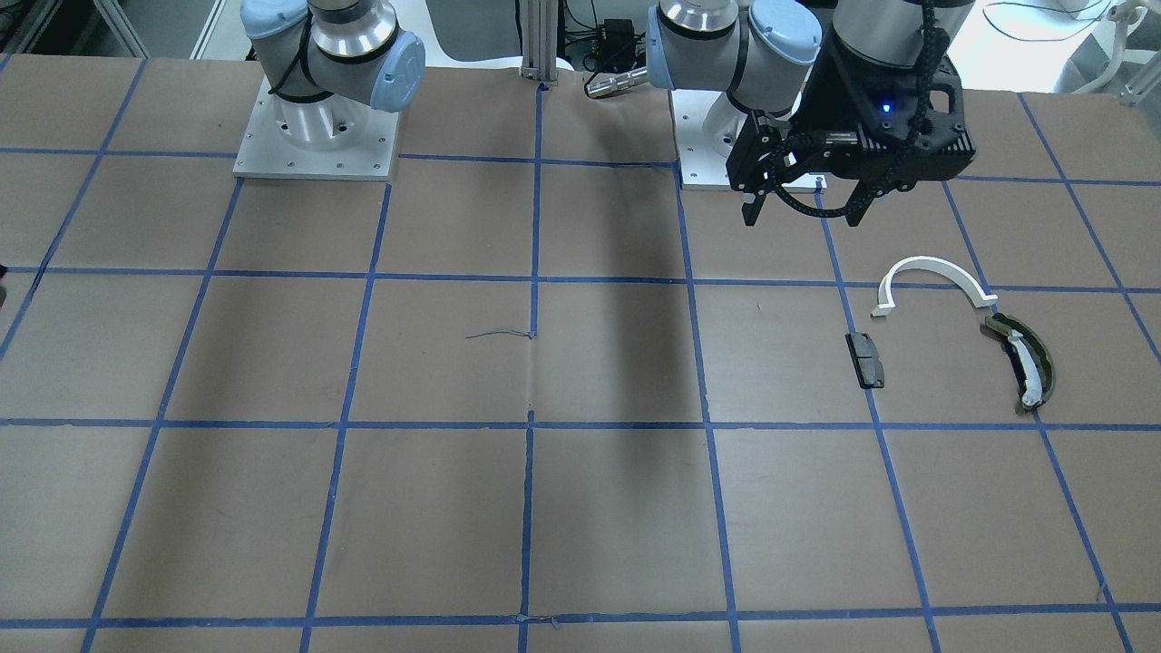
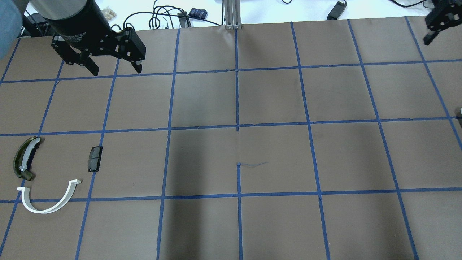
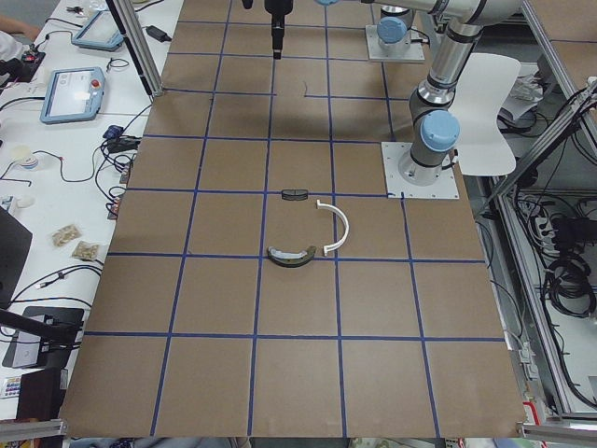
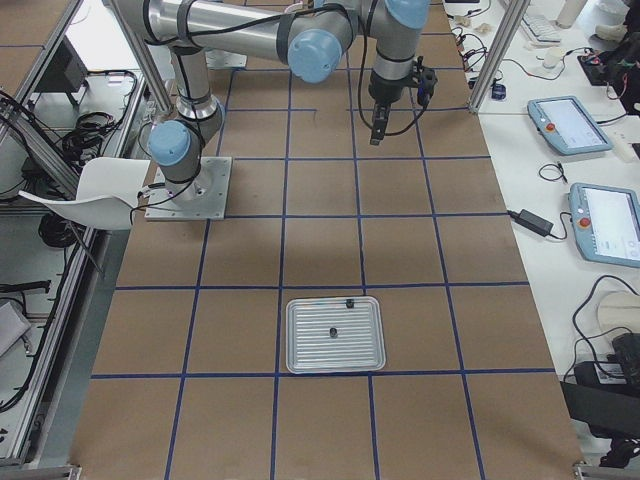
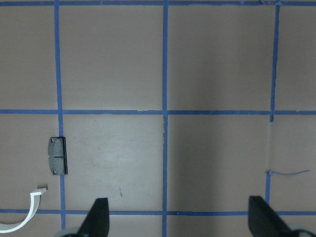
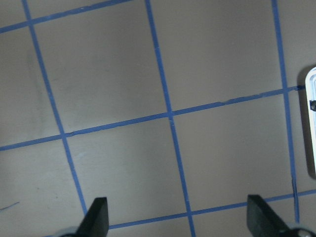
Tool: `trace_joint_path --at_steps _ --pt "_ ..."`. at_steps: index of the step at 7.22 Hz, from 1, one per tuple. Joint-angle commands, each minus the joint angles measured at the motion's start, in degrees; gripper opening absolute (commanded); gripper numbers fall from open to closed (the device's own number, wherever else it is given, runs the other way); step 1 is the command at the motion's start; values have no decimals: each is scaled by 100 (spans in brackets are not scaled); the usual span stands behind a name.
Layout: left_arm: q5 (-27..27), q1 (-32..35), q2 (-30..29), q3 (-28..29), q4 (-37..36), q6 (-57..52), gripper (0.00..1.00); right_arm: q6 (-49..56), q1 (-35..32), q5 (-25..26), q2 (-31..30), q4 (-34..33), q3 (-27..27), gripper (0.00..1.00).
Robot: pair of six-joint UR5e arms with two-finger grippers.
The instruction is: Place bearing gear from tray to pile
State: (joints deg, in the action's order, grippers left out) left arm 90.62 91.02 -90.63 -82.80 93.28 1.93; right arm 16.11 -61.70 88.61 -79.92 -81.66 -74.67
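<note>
The pile lies on the table's left part: a white half-ring arc (image 1: pixel 934 263) (image 2: pixel 39 211), an olive-green curved piece with a white insert (image 1: pixel 1025 358) (image 2: pixel 23 160) and a small black block (image 1: pixel 866 360) (image 2: pixel 95 159) (image 5: pixel 57 155). My left gripper (image 1: pixel 804 216) (image 2: pixel 116 69) (image 5: pixel 180 219) hangs open and empty above the table, beyond the pile. A metal tray (image 4: pixel 300 345) at the table's right end holds two small dark parts (image 4: pixel 350 302) (image 4: pixel 332 331); which one is the bearing gear I cannot tell. My right gripper (image 6: pixel 177 219) is open and empty, with the tray's rim (image 6: pixel 310 123) at the right edge of the right wrist view.
The brown table top (image 2: pixel 238 101) carries a grid of blue tape. Both arm bases (image 1: pixel 317 136) (image 1: pixel 717 136) stand at the robot's side. Operator benches with tablets and cables (image 4: pixel 570 125) run along the far side.
</note>
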Motion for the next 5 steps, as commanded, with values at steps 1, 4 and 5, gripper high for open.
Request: trace_joint_path --at_steps 1,4,5 --pt "9 3 10 -17 -2 -17 100 1717 850 103 325 -495 -73 100" --pt "26 3 -25 -8 -11 -18 100 3876 1869 -19 1072 -1463 -319 100" --pt "17 3 -16 -8 -11 -9 100 4648 1889 59 1310 -1841 -320 100"
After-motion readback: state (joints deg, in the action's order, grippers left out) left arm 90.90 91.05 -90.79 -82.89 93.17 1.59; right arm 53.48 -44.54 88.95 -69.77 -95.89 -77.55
